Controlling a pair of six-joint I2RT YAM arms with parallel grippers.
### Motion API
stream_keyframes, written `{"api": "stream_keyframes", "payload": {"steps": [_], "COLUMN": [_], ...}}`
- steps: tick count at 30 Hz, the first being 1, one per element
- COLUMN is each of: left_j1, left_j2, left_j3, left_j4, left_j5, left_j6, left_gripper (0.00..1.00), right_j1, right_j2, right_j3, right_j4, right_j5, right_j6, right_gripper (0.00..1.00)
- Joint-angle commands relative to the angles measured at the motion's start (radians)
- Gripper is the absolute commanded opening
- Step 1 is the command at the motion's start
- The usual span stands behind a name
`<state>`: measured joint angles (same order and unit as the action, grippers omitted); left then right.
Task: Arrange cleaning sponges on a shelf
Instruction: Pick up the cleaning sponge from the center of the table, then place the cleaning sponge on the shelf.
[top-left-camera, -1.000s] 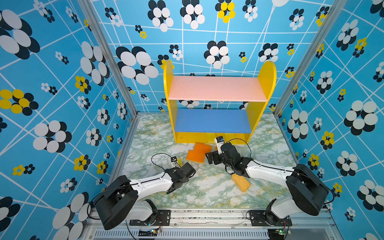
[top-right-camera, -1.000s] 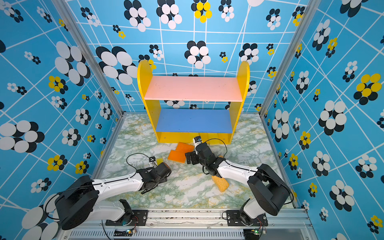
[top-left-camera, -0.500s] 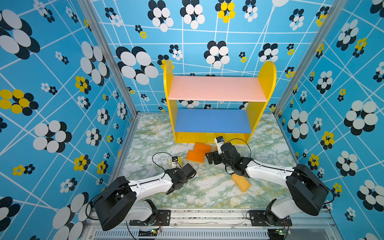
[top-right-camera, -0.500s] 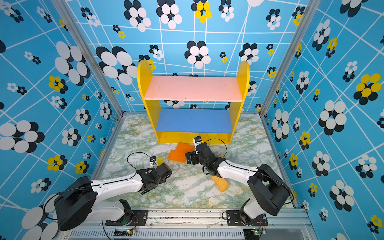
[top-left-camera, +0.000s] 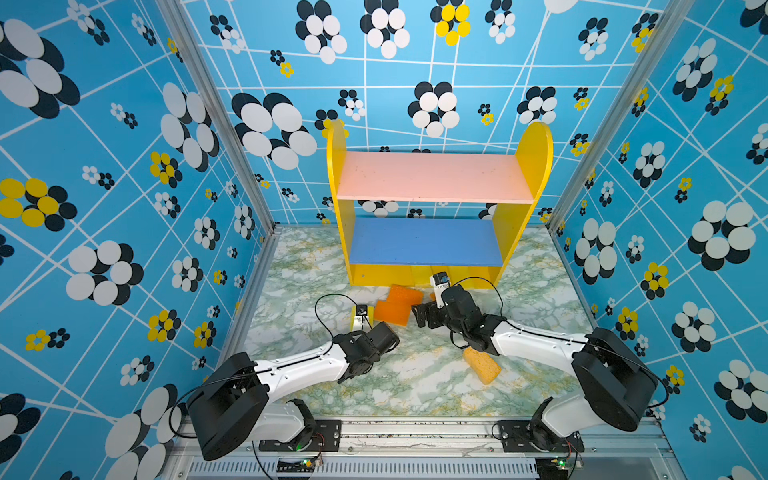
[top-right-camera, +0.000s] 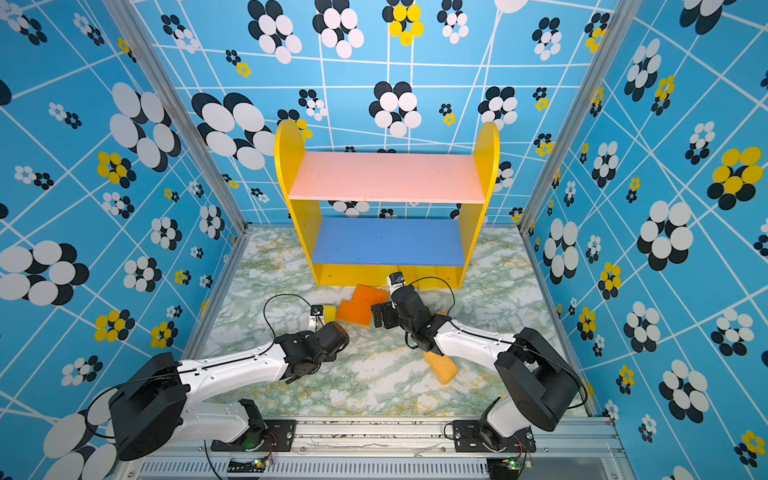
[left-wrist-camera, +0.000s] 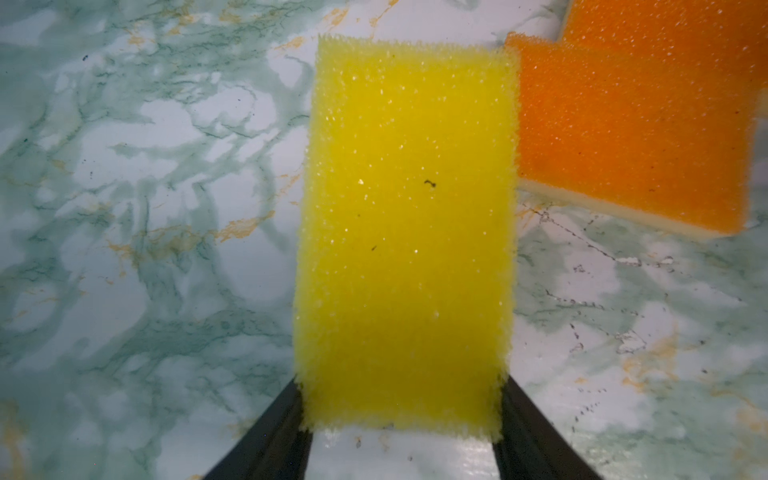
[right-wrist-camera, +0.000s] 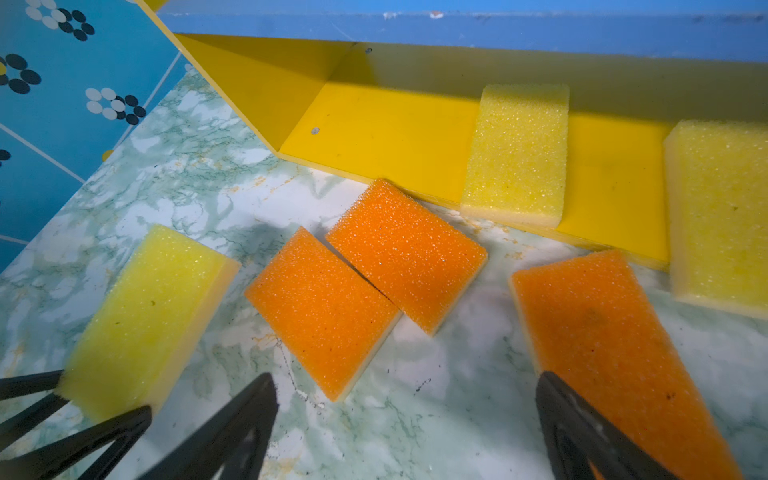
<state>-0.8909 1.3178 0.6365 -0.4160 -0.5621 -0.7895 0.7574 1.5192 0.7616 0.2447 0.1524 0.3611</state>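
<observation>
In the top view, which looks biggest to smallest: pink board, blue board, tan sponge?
1. Pink board, largest.
2. Blue board; pink sits higher, nearer the camera, so true sizes may match.
3. Tan sponge, smallest.

Yellow-sided three-tier wooden shelf (top-left-camera: 432, 178) at back, 2 flat yellow foam sponges (right-wrist-camera: 517, 153) on its base. In frt: 2 flat orange foam sponges (top-left-camera: 392, 311) touching, third yellow foam sponge (left-wrist-camera: 407, 232) just L; tan porous sponge block (top-left-camera: 482, 365) nearer, R.
</observation>
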Motion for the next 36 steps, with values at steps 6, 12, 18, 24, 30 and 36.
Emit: {"api": "stream_keyframes", "payload": {"steps": [6, 12, 18, 24, 30, 36], "left_j1": [0.002, 0.071, 0.13, 0.182, 0.206, 0.223], "left_j2": [-0.052, -0.03, 0.032, 0.135, 0.208, 0.272], "left_j3": [0.074, 0.088, 0.132, 0.195, 0.243, 0.274], "left_j4": [0.087, 0.182, 0.243, 0.272, 0.317, 0.353], "left_j5": [-0.016, 0.107, 0.151, 0.183, 0.197, 0.184], "left_j6": [0.207, 0.292, 0.343, 0.36, 0.374, 0.374], "left_gripper": [0.66, 0.67, 0.67, 0.67, 0.66, 0.66], "right_j1": [-0.006, -0.007, -0.006, -0.006, -0.006, -0.006], "right_j2": [-0.045, -0.068, -0.085, -0.122, -0.143, -0.149], "right_j3": [-0.032, -0.05, -0.069, -0.099, -0.108, -0.111], "right_j4": [0.021, 0.015, 0.008, 0.01, -0.005, -0.006], "right_j5": [0.066, 0.082, 0.088, 0.11, 0.119, 0.127], "right_j6": [0.022, 0.021, 0.024, 0.029, 0.024, 0.021], "right_gripper": [0.99, 0.99, 0.99, 0.99, 0.99, 0.99]}}
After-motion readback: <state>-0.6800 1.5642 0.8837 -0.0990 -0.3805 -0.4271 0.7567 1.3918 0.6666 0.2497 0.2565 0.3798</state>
